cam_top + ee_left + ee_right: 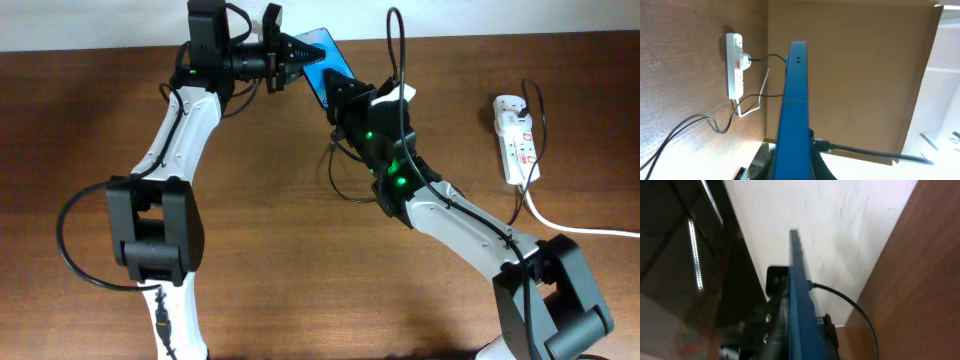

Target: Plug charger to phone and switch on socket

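Blue and slim, the phone is up in the air at the far side of the table, between the two arms. The left gripper is closed tight on one end of it. Both wrist views show the phone from its thin edge, and it stands up between the fingers.

The charger is a thin black wire. Its tip lies on the table below the phone, and it is not pushed in. I think that part of the job is still to be done.

The right gripper is just beside the other end of the phone. It is only a little open, and I cannot tell if it holds anything.

The socket lies flat on the table, well apart from the phone, off to the right. Its long side points away from the robot. A white plug with a black wire is already stuck in it.

The right arm is much nearer to the socket than the left arm. I think the right arm should pick up the charger's tip next and plug it into the phone.
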